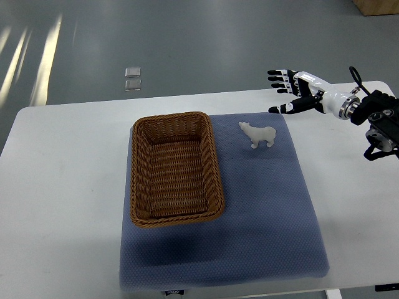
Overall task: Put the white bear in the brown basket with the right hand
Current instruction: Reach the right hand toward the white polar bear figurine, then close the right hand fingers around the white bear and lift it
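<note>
A small white bear (258,135) stands upright on the blue mat (262,205), just right of the brown wicker basket (175,168). The basket is rectangular and has nothing in it. My right hand (285,91) comes in from the right edge and hovers above the table's far side, up and to the right of the bear. Its fingers are spread and hold nothing. It does not touch the bear. The left arm does not show.
The mat lies on a white table (56,187) whose far edge shows in the picture. Grey floor lies beyond the far edge, with a small clear object (133,78) on it.
</note>
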Available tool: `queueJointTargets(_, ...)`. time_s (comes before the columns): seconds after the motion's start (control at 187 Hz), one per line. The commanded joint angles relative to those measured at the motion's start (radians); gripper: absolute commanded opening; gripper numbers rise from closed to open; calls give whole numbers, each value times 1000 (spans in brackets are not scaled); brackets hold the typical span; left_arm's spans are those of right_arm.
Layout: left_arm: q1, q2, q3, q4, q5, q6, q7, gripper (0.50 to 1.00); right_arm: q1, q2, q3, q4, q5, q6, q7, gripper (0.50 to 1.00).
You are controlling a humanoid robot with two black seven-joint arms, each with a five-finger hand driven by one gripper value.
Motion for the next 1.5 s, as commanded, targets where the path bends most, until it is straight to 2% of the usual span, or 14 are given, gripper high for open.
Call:
queueJointTargets(0.0, 0, 0, 0, 0, 0, 0, 0, 1000, 43, -2, -61, 5, -109, 4, 13, 921)
queueJointTargets(0.182, 0, 0, -1, 1, 0, 0, 0, 1000, 126, 0, -239, 5, -184, -9, 18, 917)
queueJointTargets(0.395, 0, 0, -1, 0, 0, 0, 0, 1000, 170, 5, -417, 5, -218, -71, 18, 913)
queueJointTargets(0.63, 0, 0, -1, -2, 0, 0, 0, 1000, 178, 14, -478, 2, -245, -102, 15, 901)
queueJointTargets(0.806, 0, 0, -1, 0, 0, 0, 0, 1000, 176, 29, -544, -7, -287, -154, 9, 889)
queueJointTargets(1.057, 0, 0, -1, 0, 0, 0, 0, 1000, 175, 60, -572, -27, -288, -193, 4, 811)
queueJointTargets(1.228, 0, 0, -1, 0, 0, 0, 0, 1000, 176, 60, -595, -29, -290, -213, 4, 791)
queueJointTargets(1.346, 0, 0, -1, -2, 0, 0, 0, 1000, 178, 60, -605, -30, -290, -217, -7, 744)
queueJointTargets(1.421, 0, 0, -1, -2, 0, 0, 0, 1000, 178, 60, -605, -30, -290, -219, -13, 697)
queueJointTargets(1.469, 0, 0, -1, -2, 0, 0, 0, 1000, 178, 60, -605, -33, -290, -223, -14, 686)
queueJointTargets(1.495, 0, 0, -1, -2, 0, 0, 0, 1000, 178, 60, -605, -33, -290, -229, -17, 662)
